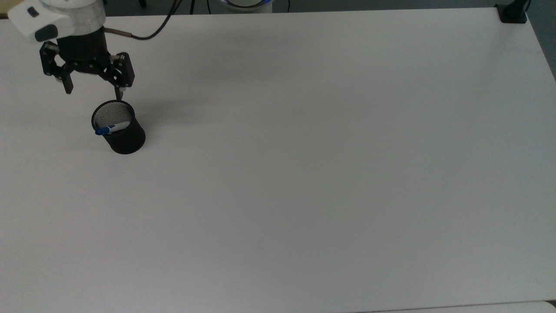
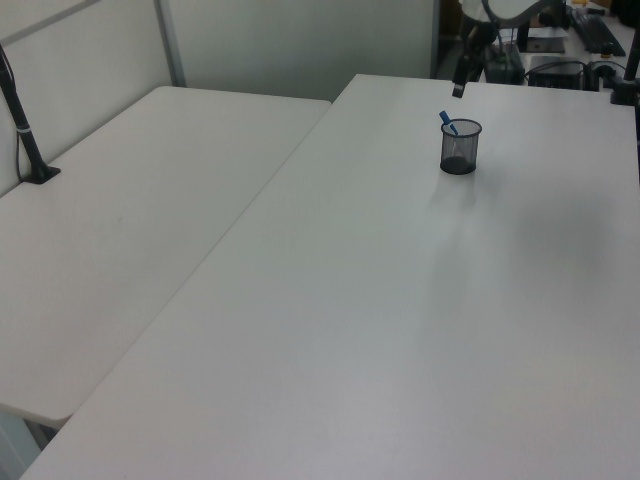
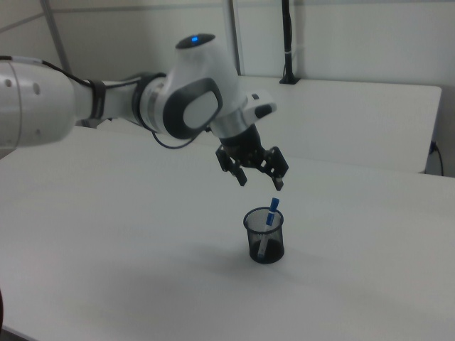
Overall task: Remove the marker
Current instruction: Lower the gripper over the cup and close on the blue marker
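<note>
Marker (image 1: 111, 128): standing in black mesh cup (image 1: 124, 138), leaning, blue cap poking over the rim toward the top view's left | Cup: sitting upright on white table (image 1: 304, 174), holding the marker | Gripper (image 1: 92, 92): hovering above the cup, fingers spread apart, gripping nothing

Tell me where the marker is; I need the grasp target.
In the top view's left, the marker leans inside the black mesh cup, below the open gripper.
</note>
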Motion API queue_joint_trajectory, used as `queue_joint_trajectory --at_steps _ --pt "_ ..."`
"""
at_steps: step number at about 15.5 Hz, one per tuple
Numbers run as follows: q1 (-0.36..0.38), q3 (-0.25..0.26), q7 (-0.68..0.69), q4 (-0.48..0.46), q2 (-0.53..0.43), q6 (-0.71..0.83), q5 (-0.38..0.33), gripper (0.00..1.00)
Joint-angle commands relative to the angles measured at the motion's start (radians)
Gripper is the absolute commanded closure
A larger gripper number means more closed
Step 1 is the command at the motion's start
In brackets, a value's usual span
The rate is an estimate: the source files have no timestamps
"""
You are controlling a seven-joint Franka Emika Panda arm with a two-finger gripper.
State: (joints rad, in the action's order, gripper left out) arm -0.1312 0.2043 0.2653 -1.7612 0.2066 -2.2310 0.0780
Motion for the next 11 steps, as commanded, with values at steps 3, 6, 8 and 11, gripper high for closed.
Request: queue_joint_trajectory --at_steps 3,6,8,11 --pt "0.002 0.004 -0.052 -0.075 0.06 -0.211 -0.009 0.03" --pt "0.004 0.004 -0.099 -0.092 0.088 -0.285 -0.01 0.19" --pt "0.002 0.003 -0.103 -0.092 0.091 -0.288 -0.01 0.51" --pt "0.001 0.003 -0.103 -0.087 0.096 -0.288 -0.018 0.93"
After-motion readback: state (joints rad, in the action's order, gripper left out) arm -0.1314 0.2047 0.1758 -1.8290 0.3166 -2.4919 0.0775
